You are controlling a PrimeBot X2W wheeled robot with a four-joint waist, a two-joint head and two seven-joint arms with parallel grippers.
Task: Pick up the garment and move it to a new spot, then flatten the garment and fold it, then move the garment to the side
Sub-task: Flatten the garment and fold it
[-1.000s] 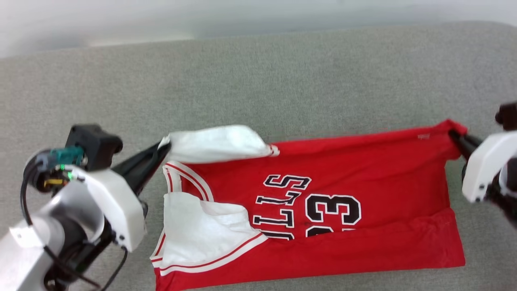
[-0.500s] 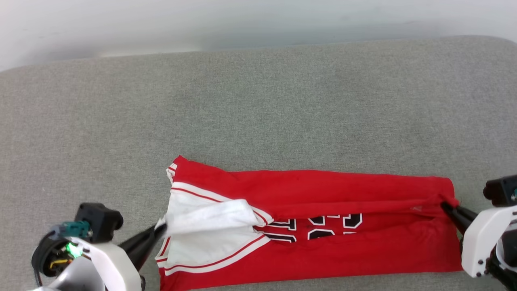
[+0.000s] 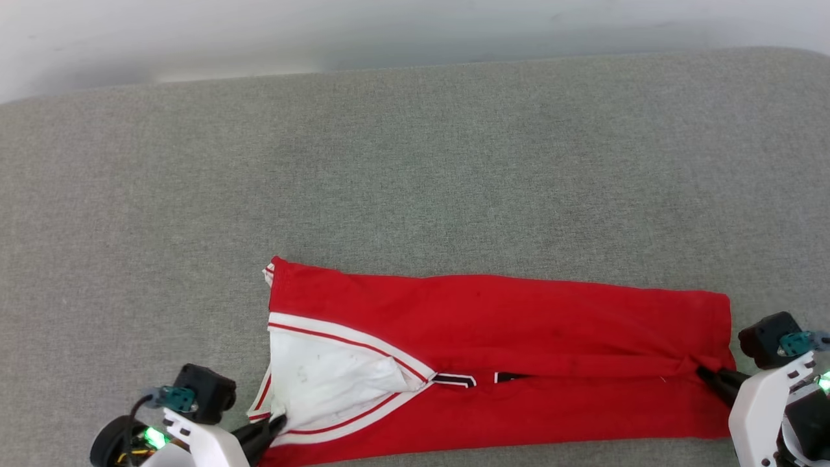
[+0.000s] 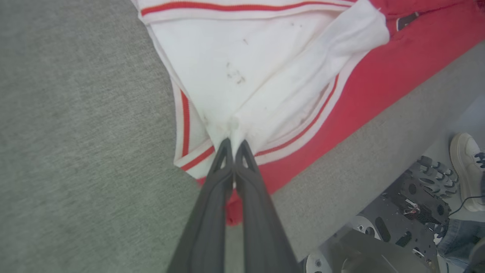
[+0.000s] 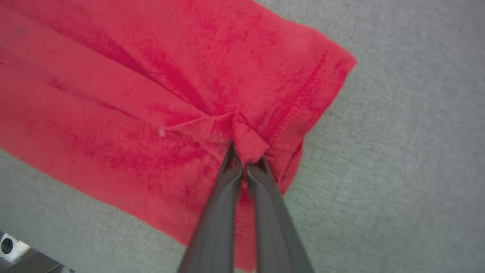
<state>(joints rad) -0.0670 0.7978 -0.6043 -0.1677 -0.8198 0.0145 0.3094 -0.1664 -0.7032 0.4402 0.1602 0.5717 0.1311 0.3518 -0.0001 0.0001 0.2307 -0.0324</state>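
The garment [image 3: 493,324], a sleeveless red jersey with white cloth at one end, lies folded lengthwise near the front edge of the grey surface; only slivers of its black numerals show at the fold. My left gripper [image 3: 275,425] is shut on the white cloth [image 4: 242,76] at the garment's left end, its fingertips [image 4: 226,146] pinching a gather of white fabric. My right gripper [image 3: 703,375] is shut on a pinch of the red hem [image 5: 248,142] at the right end, with the red cloth [image 5: 151,94] spreading away from its tips.
The grey fabric surface [image 3: 415,162] stretches wide behind the garment, with a pale wall beyond. In the left wrist view the surface's front edge drops to the robot's base [image 4: 409,212], and a person's white shoe [image 4: 468,167] stands on the floor.
Both grippers have drawn the far edge of the garment toward me and down over the front, covering almost all the numerals. The folded edge now lies low on the near half.
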